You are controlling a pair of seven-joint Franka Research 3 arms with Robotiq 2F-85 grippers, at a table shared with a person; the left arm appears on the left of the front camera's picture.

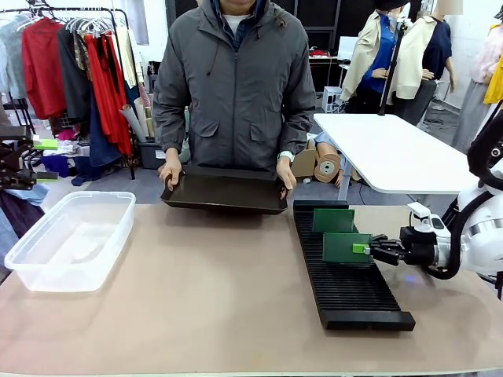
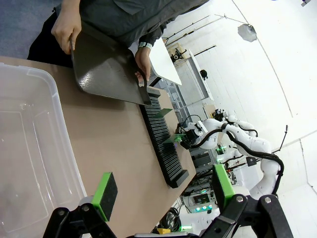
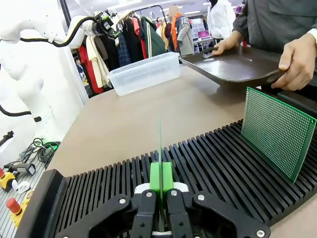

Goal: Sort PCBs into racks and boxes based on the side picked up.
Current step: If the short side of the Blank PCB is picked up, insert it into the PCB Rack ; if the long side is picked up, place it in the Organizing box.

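Observation:
My right gripper [image 1: 369, 248] [image 3: 161, 179] is shut on a green PCB [image 1: 346, 247], which stands on edge over the slots of the long black rack [image 1: 346, 271]. In the right wrist view this board [image 3: 160, 146] shows as a thin line rising between the green pads. A second PCB [image 1: 333, 221] [image 3: 277, 131] stands upright in the rack's far slots. The clear box [image 1: 67, 236] [image 2: 29, 148] sits at the table's left. My left gripper [image 2: 163, 191] hangs open above the table beside the box, with nothing between its fingers.
At the far edge, a person holds a shallow black tray [image 1: 224, 191] [image 3: 237, 64] with both hands, tilted and close to the rack's far end. Bare brown tabletop [image 1: 212, 283] lies between box and rack. A white table [image 1: 393, 153] stands behind.

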